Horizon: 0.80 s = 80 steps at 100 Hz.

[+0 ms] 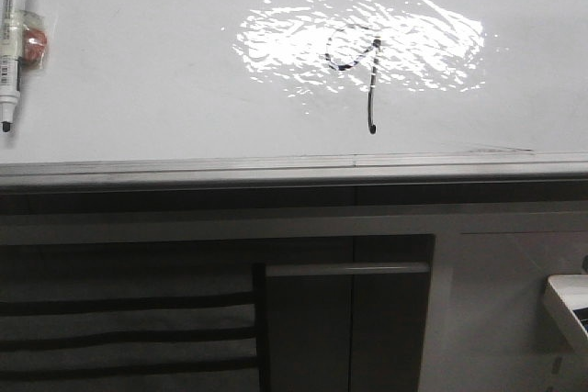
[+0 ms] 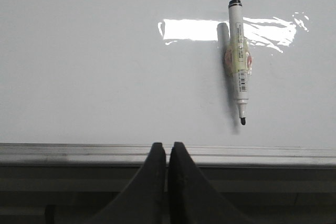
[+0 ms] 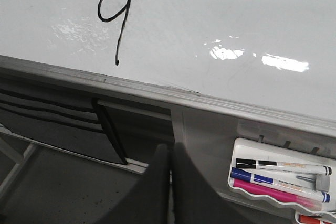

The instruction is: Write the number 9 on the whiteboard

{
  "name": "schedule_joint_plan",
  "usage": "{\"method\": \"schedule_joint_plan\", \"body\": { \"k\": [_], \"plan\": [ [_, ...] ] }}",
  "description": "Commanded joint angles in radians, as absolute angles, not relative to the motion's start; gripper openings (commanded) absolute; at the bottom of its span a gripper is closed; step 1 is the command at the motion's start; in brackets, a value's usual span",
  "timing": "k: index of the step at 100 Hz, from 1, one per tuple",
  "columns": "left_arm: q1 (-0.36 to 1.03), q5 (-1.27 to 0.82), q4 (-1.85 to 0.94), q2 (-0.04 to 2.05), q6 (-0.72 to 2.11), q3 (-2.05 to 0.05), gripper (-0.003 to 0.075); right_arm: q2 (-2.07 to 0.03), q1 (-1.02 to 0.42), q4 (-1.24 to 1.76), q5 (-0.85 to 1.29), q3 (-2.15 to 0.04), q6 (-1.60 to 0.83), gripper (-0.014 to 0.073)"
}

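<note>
Tray (image 3: 247,148) of markers (image 3: 278,168); grey cabinet (image 1: 367,319)

Front view: faces the whiteboard (image 1: 138,71) head-on, close, cabinet below. Left wrist view: close, square to the board, over the left claw (image 2: 168,156). Right wrist view: oblique, shares the number 9 (image 3: 113,22) with front.

You are looking at one readable sign: a handwritten number 9 (image 1: 356,75) sitting on the whiteboard (image 1: 138,89).

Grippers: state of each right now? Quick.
Left gripper: closed, holding nothing; the marker lies apart on the whiteboard.
Right gripper: closed, holding nothing.
</note>
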State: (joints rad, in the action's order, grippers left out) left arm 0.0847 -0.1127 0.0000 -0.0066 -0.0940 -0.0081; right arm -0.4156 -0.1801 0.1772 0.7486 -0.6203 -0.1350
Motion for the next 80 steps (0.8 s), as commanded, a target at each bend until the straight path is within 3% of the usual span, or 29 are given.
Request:
{"method": "schedule_joint_plan", "body": {
  "k": [1,80],
  "plan": [
    [0.082,-0.026,-0.007,-0.034,-0.086,0.024,-0.002,-0.421,-0.172,0.177,0.68,-0.646,-0.138,-0.0072],
    [0.082,-0.035,-0.007,-0.032,-0.086,0.024,-0.002,-0.408,-0.172,0.175,0.668,-0.638,-0.14,-0.0072]
  ]
}}
